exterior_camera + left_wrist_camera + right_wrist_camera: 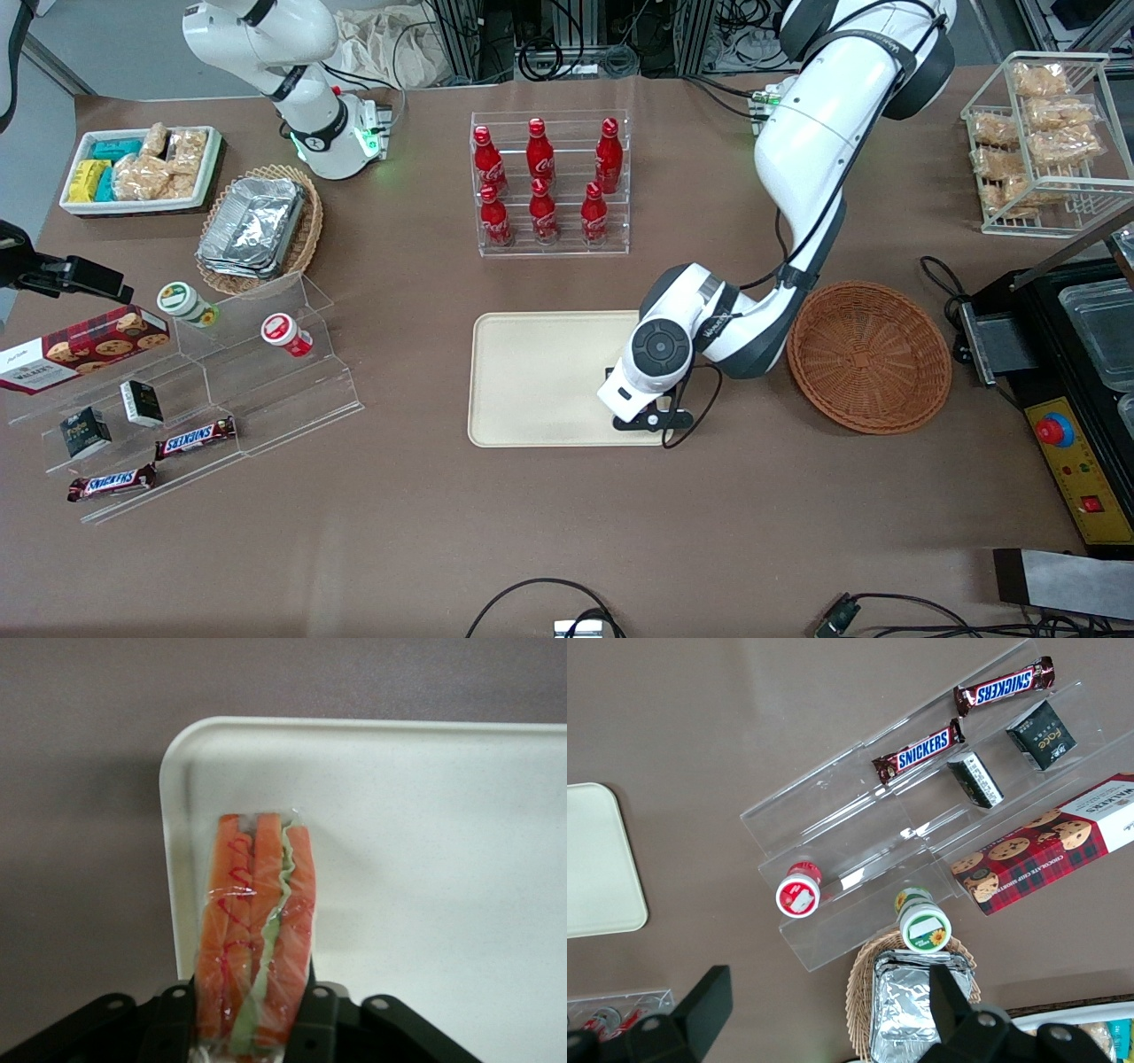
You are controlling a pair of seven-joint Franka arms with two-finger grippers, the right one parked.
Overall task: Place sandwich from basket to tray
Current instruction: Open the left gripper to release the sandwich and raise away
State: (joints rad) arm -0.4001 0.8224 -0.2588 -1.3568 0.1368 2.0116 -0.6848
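My left gripper (252, 1010) is shut on the sandwich (257, 930), a wrapped wedge with orange and green filling layers facing the camera, held between the two black fingers (312, 1019). It hangs over a corner of the cream tray (425, 859). In the front view the gripper (649, 416) sits low over the tray (540, 381), at the tray's corner nearest the front camera and the basket; the arm's wrist hides the sandwich there. The reddish-brown wicker basket (868, 354) stands beside the tray toward the working arm's end, with nothing showing in it.
A clear rack of red cola bottles (549, 182) stands farther from the front camera than the tray. A clear stepped stand (204, 390) with snack bars, boxes and cups lies toward the parked arm's end. A black appliance (1072, 372) and wire snack rack (1041, 142) stand near the basket.
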